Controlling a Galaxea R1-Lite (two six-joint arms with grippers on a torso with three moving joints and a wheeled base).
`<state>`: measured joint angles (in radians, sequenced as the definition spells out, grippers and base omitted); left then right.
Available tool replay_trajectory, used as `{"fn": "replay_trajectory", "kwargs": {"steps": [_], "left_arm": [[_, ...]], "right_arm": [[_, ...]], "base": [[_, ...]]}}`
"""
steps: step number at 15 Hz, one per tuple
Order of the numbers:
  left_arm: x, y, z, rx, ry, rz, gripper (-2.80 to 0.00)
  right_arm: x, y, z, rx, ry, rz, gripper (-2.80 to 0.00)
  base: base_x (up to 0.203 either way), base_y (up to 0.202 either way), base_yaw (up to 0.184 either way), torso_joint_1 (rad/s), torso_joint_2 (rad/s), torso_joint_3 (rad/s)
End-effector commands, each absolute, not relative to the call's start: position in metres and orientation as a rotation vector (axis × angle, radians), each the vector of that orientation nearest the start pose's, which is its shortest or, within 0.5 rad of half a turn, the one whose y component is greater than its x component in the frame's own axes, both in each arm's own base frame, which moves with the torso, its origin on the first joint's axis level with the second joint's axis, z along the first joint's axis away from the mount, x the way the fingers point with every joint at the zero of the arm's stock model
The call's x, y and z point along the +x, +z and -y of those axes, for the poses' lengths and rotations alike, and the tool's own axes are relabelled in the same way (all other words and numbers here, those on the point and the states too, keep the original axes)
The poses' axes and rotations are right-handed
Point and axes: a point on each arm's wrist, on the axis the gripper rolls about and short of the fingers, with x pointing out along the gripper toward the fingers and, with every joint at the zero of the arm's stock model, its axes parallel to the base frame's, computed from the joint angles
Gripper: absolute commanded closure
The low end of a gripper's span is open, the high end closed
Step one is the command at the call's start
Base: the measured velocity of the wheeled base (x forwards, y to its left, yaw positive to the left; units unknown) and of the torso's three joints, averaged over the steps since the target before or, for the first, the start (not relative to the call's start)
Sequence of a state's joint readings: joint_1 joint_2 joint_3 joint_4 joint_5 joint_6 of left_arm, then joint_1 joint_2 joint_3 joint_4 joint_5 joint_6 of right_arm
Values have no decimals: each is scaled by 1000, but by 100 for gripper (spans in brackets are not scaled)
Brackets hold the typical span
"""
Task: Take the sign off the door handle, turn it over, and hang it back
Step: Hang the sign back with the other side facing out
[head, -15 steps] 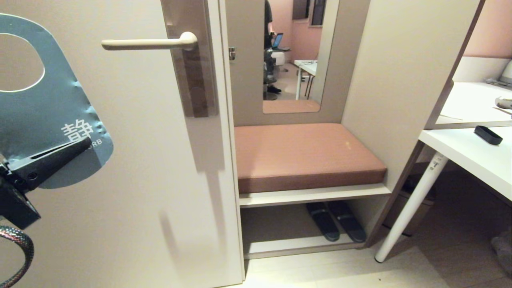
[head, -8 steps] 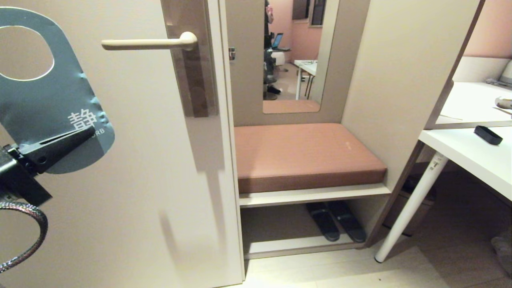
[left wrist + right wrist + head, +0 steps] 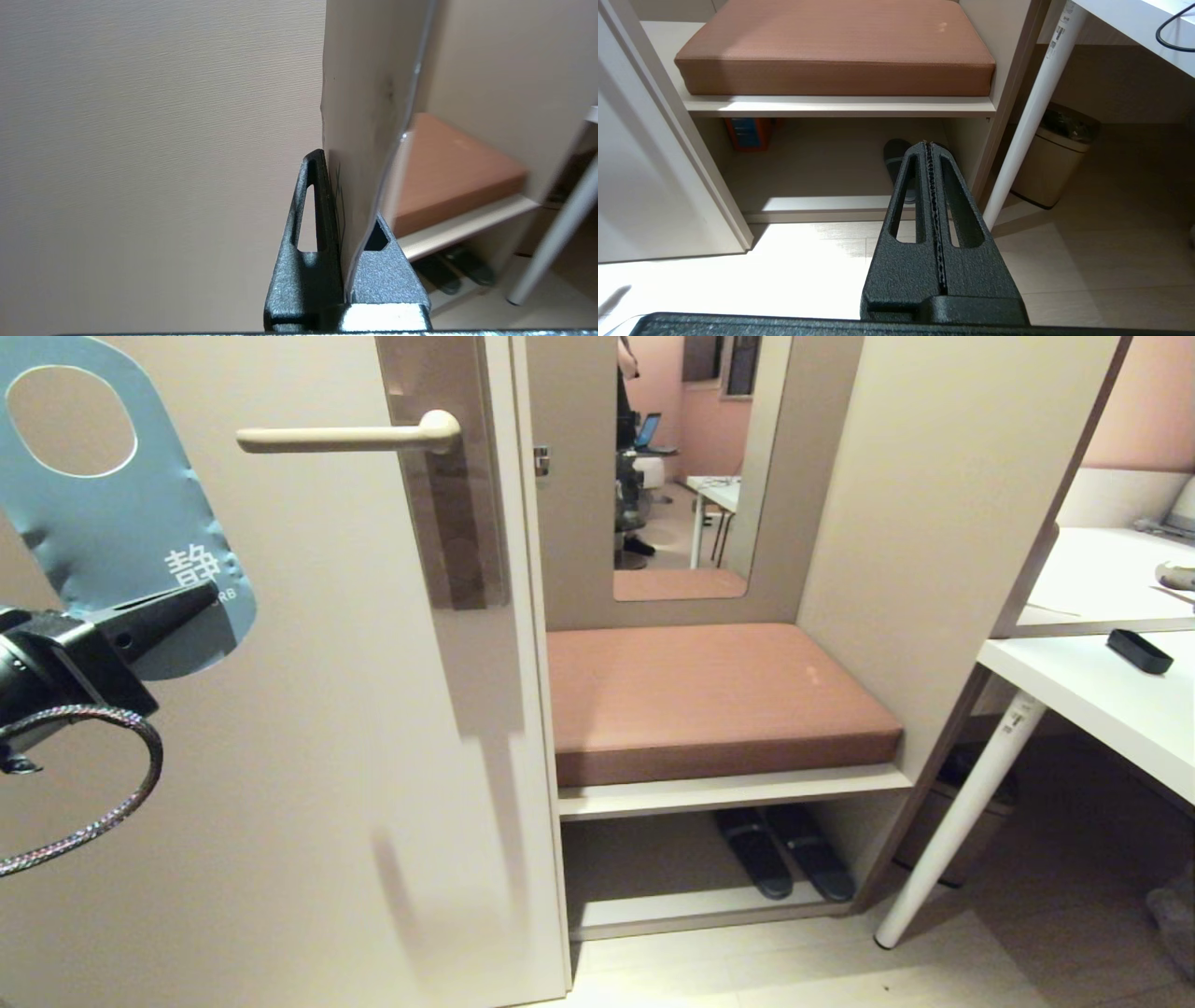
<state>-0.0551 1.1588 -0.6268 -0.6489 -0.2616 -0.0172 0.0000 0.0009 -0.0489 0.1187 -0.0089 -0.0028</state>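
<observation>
Lifted higher and nearer the handle [image 3: 345, 437] since a second ago: sign [image 3: 112, 523], pinched by its lower end in left hand [image 3: 201, 597], blue face outward. Off the handle; hanging back left. Right hand [image 3: 930, 147] parked, clamped empty.

Beige door [image 3: 308, 784] on left. Mirror [image 3: 695, 457] above brown seat cushion [image 3: 709, 700] in nook. Dark slippers [image 3: 784, 863] on low shelf under it. White desk [image 3: 1111, 700] on right, bin [image 3: 1052, 163] beneath. Pale wood floor [image 3: 803, 971].
</observation>
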Motion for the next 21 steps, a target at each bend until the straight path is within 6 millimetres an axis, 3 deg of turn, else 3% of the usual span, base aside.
{"fn": "replay_trajectory", "kwargs": {"steps": [1,10,21], "left_arm": [[178,260,15,5,-298,93,0],[209,252,14,65,-196,35,0],[256,264,16,65,-158,42,0]], "right_arm": [[-27,77,0,-3,-9,-72,0],[-27,77,0,-3,-9,-72,0],[-27,77,0,-3,-8,-72,0]], "base": [[0,0,0,0,0,0],[0,0,0,0,0,0],[0,0,0,0,0,0]]}}
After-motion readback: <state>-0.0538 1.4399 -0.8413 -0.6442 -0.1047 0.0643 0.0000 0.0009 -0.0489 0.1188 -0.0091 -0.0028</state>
